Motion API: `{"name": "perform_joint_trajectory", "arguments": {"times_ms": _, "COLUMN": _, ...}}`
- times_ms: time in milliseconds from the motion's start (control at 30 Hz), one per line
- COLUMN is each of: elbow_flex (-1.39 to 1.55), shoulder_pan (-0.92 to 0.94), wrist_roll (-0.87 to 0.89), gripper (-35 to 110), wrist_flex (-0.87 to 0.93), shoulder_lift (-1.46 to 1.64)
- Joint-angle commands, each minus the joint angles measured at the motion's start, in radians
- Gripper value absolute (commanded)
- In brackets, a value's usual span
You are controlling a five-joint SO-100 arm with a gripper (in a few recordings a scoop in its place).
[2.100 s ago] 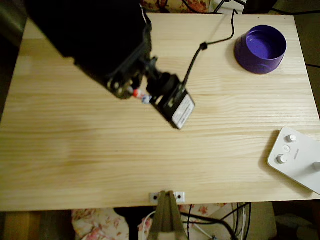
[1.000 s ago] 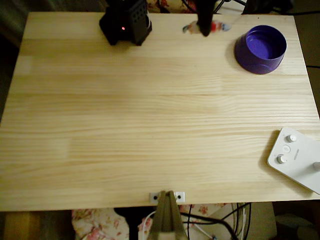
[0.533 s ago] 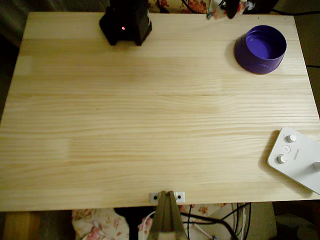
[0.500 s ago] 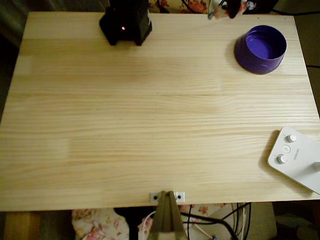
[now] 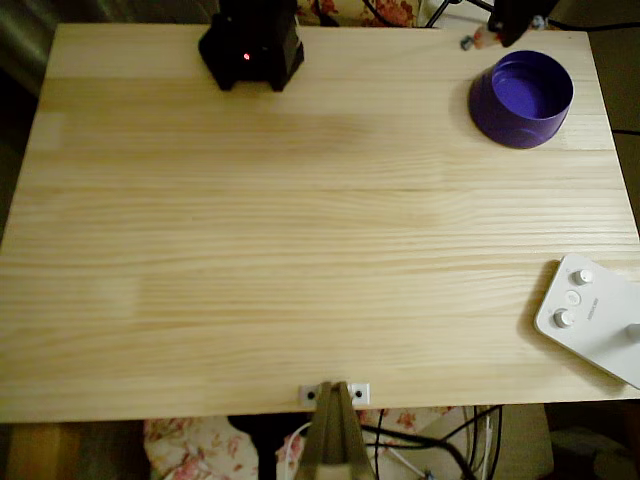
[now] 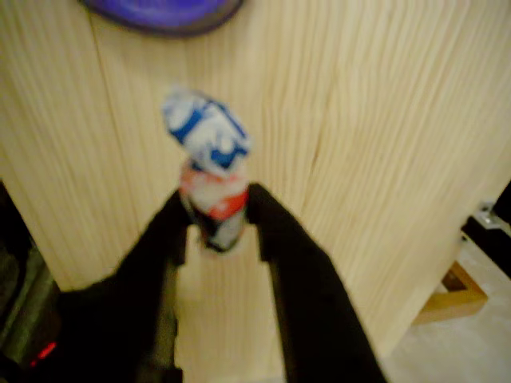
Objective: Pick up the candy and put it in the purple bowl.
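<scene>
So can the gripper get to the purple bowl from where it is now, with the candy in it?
Probably yes. The gripper is shut on the candy and hangs by the table's far edge, close beside the purple bowl. The bowl is open-topped, and nothing lies between them.

From the wrist camera I see my tool (image 6: 217,217) reaching up toward 12 o'clock, its two black fingers (image 6: 295,263) closed in on the candy (image 6: 211,171) pinched between their tips. The fingers run down to 6 o'clock, where they widen into the black wrist body; a small red light glows at about 8 o'clock. From overhead, my tool (image 5: 510,25) sits near 1 o'clock at the far edge of the frame, dark and partly cut off, and the black arm base (image 5: 250,40) stands near 11 o'clock.
</scene>
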Motion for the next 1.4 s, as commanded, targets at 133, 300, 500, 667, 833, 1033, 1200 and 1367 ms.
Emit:
{"name": "perform_joint_trajectory", "arguments": {"times_ms": 133, "elbow_flex": -0.196, "shoulder_pan": -0.075, "wrist_roll": 0.044, "gripper": 8, "wrist_flex": -0.058, "shoulder_lift": -0.097}}
{"name": "perform_joint_trajectory", "arguments": {"times_ms": 300, "elbow_flex": -0.282, "shoulder_pan": -0.112, "wrist_roll": 0.043, "gripper": 8, "wrist_flex": -0.087, "shoulder_lift": -0.202}}
{"name": "perform_joint_trajectory", "arguments": {"times_ms": 500, "elbow_flex": -0.341, "shoulder_pan": -0.138, "wrist_roll": 0.035, "gripper": 8, "wrist_flex": -0.140, "shoulder_lift": -0.310}}
{"name": "perform_joint_trajectory", "arguments": {"times_ms": 667, "elbow_flex": -0.419, "shoulder_pan": -0.130, "wrist_roll": 0.038, "gripper": 8, "wrist_flex": -0.166, "shoulder_lift": -0.396}}
{"name": "perform_joint_trajectory", "arguments": {"times_ms": 833, "elbow_flex": -0.483, "shoulder_pan": -0.110, "wrist_roll": 0.035, "gripper": 8, "wrist_flex": -0.167, "shoulder_lift": -0.462}}
{"name": "perform_joint_trajectory", "arguments": {"times_ms": 1033, "elbow_flex": -0.483, "shoulder_pan": -0.104, "wrist_roll": 0.041, "gripper": 8, "wrist_flex": -0.169, "shoulder_lift": -0.474}}
{"name": "perform_joint_trajectory", "arguments": {"times_ms": 1200, "elbow_flex": -0.485, "shoulder_pan": -0.107, "wrist_roll": 0.046, "gripper": 9, "wrist_flex": -0.172, "shoulder_lift": -0.479}}
{"name": "perform_joint_trajectory", "arguments": {"times_ms": 1367, "elbow_flex": -0.479, "shoulder_pan": -0.112, "wrist_roll": 0.052, "gripper": 11, "wrist_flex": -0.158, "shoulder_lift": -0.482}}
